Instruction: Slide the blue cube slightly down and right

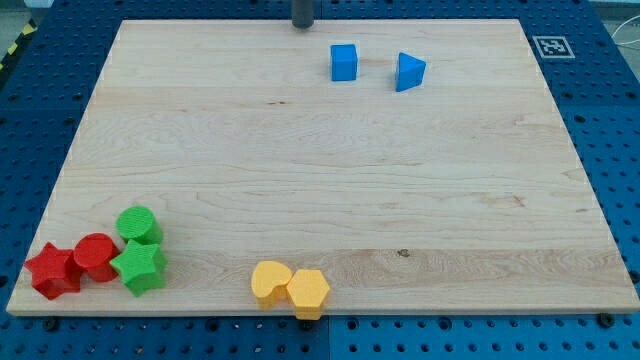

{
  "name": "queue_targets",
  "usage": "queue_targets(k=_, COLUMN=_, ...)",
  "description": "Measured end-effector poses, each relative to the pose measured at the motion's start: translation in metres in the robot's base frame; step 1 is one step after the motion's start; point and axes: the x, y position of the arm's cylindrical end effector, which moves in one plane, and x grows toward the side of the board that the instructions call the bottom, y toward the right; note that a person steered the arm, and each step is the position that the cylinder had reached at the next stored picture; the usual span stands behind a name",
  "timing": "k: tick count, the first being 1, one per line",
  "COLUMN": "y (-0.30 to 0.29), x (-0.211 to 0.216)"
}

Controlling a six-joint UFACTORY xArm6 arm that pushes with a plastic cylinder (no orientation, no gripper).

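The blue cube (344, 62) sits near the view's top, a little right of centre, on the wooden board (320, 170). A blue triangular block (409, 72) lies just to its right, apart from it. My tip (302, 25) is at the board's top edge, up and to the left of the blue cube, not touching it.
At the view's bottom left are a red star (53, 271), a red cylinder (96, 256), a green cylinder (138, 225) and a green star (140, 267), bunched together. A yellow heart (270, 281) and a yellow hexagon (308, 293) touch at the bottom edge. A marker tag (551, 46) is at top right.
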Motion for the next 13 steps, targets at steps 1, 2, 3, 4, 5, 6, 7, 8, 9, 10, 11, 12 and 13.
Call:
queue_targets(k=1, y=0.015, x=0.002)
queue_targets(k=2, y=0.021, x=0.011)
queue_targets(k=3, y=0.027, x=0.020)
queue_targets(k=4, y=0.038, x=0.040)
queue_targets(k=5, y=0.047, x=0.064)
queue_targets(k=6, y=0.048, x=0.089)
queue_targets(k=7, y=0.048, x=0.118)
queue_targets(k=8, y=0.049, x=0.151)
queue_targets(k=9, y=0.060, x=0.169)
queue_targets(k=10, y=0.083, x=0.172)
queue_targets(k=11, y=0.106, x=0.172)
queue_targets(k=12, y=0.109, x=0.172)
queue_targets(k=13, y=0.121, x=0.173)
